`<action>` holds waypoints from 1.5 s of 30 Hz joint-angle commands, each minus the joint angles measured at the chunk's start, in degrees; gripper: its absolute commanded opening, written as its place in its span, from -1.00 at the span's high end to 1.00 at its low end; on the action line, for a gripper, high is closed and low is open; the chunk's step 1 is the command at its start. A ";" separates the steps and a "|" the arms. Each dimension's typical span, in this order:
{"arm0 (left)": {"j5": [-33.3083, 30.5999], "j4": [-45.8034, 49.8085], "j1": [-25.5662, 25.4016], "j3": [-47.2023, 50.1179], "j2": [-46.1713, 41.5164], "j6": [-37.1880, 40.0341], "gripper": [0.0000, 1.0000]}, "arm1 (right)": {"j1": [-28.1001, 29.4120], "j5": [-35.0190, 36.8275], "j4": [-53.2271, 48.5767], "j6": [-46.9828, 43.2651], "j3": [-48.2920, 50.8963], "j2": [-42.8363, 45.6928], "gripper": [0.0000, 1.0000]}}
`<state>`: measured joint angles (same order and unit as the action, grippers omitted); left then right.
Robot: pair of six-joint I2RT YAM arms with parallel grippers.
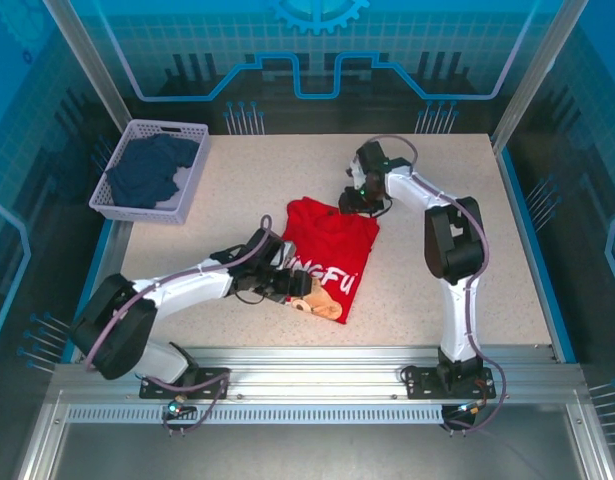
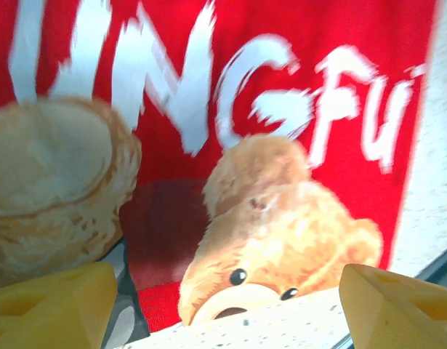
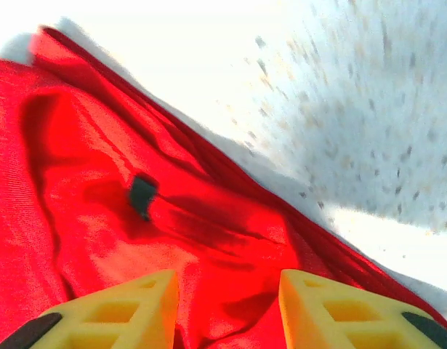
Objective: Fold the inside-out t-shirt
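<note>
Red t-shirt lies mid-surface, soft, floppy, probably light. At its near-left edge the left gripper gapes wide. The right gripper hovers part-open over the far edge. Best pinched at the corners.

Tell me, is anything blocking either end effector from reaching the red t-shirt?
Nothing visible does. The left end effector is right at the t-shirt's printed near edge. The right end effector is over its far corner, with red cloth directly beneath. The basket of dark clothes stands aside at the table's far left.
</note>
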<state>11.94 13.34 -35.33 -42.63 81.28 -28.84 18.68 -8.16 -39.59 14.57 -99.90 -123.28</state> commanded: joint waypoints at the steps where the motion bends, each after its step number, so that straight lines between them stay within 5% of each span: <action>1: -2.33 -5.45 3.61 -4.00 -1.13 0.94 -0.62 | 0.76 -1.48 -2.09 -3.29 2.95 5.95 0.14; 7: 5.95 -6.39 13.19 -22.82 19.63 3.52 -0.47 | -2.40 -8.79 7.48 6.59 17.92 12.03 0.17; 15: 7.46 -1.43 16.28 -42.57 40.30 6.20 -0.43 | -7.15 -8.49 6.73 9.17 17.13 5.06 0.27; 28: 9.24 -5.06 21.47 -41.25 35.39 10.34 -0.57 | -9.49 -1.38 3.61 1.01 14.53 10.14 0.02; 36: 10.64 6.74 22.41 -53.69 45.80 12.17 -0.59 | -9.17 -2.87 0.87 1.98 9.96 3.36 -0.25; 45: 14.02 13.27 21.28 -59.87 53.03 13.97 -0.57 | -6.05 -3.69 -0.04 2.70 8.53 -0.48 -0.28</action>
<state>22.59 21.12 -13.39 -100.62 132.42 -16.75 11.05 -10.48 -37.47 16.82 -89.78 -122.23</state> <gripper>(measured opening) 0.782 0.640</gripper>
